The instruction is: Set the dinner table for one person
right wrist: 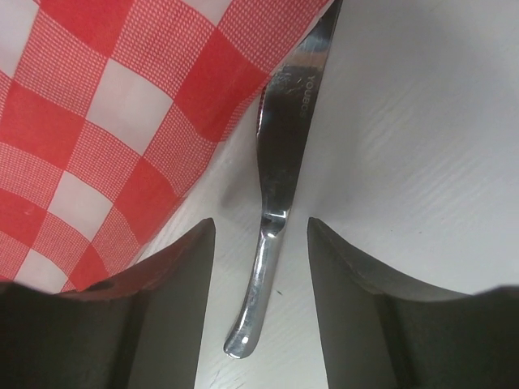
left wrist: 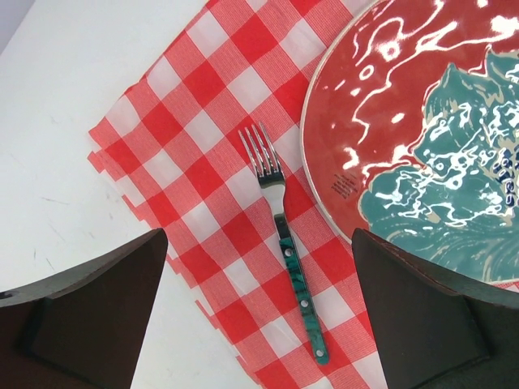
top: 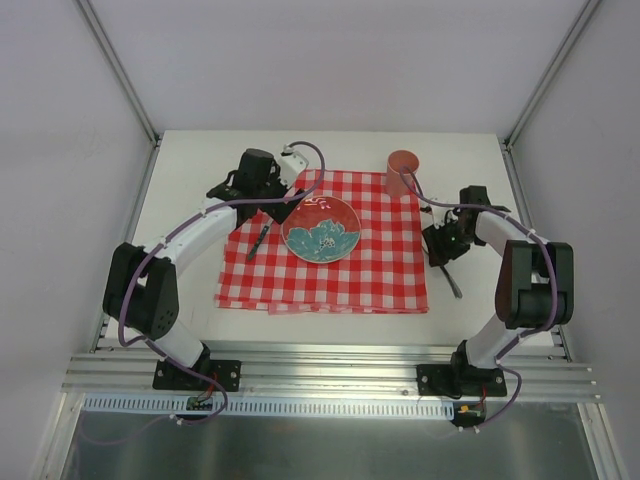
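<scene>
The off-white dinner table (top: pixel 185 200) carries a red-and-white checked cloth (top: pixel 385 270). On the cloth sits a red plate (top: pixel 321 229) with a teal flower, and a green-handled fork (top: pixel 259 241) lies to its left. My left gripper (top: pixel 283 205) hovers open above the cloth. In the left wrist view the fork (left wrist: pixel 285 251) lies untouched between the wide-spread fingers (left wrist: pixel 97 308). A steel knife (right wrist: pixel 280 162) lies on the bare table beside the cloth's right edge. My right gripper (right wrist: pixel 261 235) is low over it, fingers (right wrist: pixel 174 300) astride the handle with gaps on both sides.
A pink cup (top: pixel 403 172) stands at the cloth's far right corner. White walls enclose the table on three sides, and an aluminium rail (top: pixel 330 365) runs along the near edge by the arm bases.
</scene>
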`<action>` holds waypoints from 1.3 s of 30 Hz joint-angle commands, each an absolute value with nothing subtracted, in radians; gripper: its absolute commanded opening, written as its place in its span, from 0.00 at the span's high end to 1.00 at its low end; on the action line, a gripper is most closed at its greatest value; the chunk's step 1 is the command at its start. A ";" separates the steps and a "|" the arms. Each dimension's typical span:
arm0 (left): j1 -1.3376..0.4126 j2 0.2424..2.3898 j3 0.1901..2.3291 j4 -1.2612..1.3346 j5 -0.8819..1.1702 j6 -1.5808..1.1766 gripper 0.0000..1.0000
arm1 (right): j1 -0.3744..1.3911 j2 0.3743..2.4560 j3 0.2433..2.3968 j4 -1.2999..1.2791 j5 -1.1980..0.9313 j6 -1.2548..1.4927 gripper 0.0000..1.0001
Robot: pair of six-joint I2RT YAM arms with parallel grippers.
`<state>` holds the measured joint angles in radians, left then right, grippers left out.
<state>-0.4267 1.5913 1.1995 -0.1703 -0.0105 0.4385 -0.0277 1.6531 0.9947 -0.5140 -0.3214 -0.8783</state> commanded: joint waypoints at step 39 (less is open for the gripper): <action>-0.439 1.611 1.236 -0.117 -0.009 0.397 0.01 | -0.037 1.635 1.161 -0.778 -0.181 -0.851 0.63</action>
